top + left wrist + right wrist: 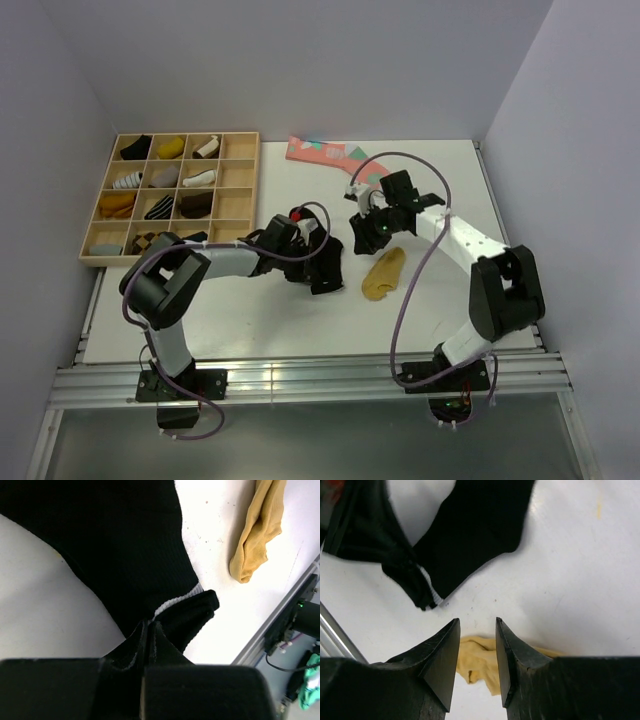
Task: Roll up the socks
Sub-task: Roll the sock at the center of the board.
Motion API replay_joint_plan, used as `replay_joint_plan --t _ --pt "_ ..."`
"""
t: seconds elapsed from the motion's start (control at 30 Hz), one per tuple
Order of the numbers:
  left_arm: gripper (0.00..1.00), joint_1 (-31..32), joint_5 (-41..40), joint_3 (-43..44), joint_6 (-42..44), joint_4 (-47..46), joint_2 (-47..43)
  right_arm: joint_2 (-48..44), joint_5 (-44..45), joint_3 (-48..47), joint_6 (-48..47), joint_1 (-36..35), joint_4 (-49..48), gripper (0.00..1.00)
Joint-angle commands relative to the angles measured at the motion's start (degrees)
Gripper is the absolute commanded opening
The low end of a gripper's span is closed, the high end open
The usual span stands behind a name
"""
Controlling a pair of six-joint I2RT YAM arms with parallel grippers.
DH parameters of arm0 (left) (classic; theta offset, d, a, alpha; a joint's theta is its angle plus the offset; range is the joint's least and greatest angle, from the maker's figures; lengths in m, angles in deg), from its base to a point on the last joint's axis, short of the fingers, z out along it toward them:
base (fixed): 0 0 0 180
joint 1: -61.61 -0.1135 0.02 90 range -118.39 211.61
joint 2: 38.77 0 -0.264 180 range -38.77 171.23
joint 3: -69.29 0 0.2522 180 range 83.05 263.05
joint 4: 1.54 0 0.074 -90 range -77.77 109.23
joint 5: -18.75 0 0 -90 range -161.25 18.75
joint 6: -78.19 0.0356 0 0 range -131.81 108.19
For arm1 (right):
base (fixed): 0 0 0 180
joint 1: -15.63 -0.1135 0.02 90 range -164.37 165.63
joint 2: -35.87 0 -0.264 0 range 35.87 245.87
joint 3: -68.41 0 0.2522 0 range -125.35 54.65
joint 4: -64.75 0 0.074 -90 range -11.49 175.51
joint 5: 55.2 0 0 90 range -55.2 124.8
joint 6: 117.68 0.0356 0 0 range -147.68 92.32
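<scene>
Closest in, the left jaws are pinched together on the striped cuff of the black sock (pixel 115 545); I judge this anchors that end so the fabric can be turned over itself. Just beyond their tip lies the mustard sock (pixel 260 525), loose on the desk (pixel 215 520). Right jaws hang apart over it, gripping nothing. Well past them lies a pink sock (pixel 320 155), still to be rolled.
</scene>
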Motion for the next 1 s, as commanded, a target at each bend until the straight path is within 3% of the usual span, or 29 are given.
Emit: replay_joint_plan --t 0.0,0.27,0.97 --pt "0.00 -1.27 0.42 1.09 3.01 11.61 3.24 -6.16 -0.45 4.66 -9.94 -3.87 -4.79 0.41" --pt "0.00 -2.24 4.03 3.03 3.10 13.64 5.70 -14.18 10.10 18.20 -16.99 -18.82 -15.07 0.40" --pt "0.00 -2.68 6.67 2.50 3.27 13.29 7.11 -8.92 23.55 23.04 -23.15 -36.14 -24.66 0.40"
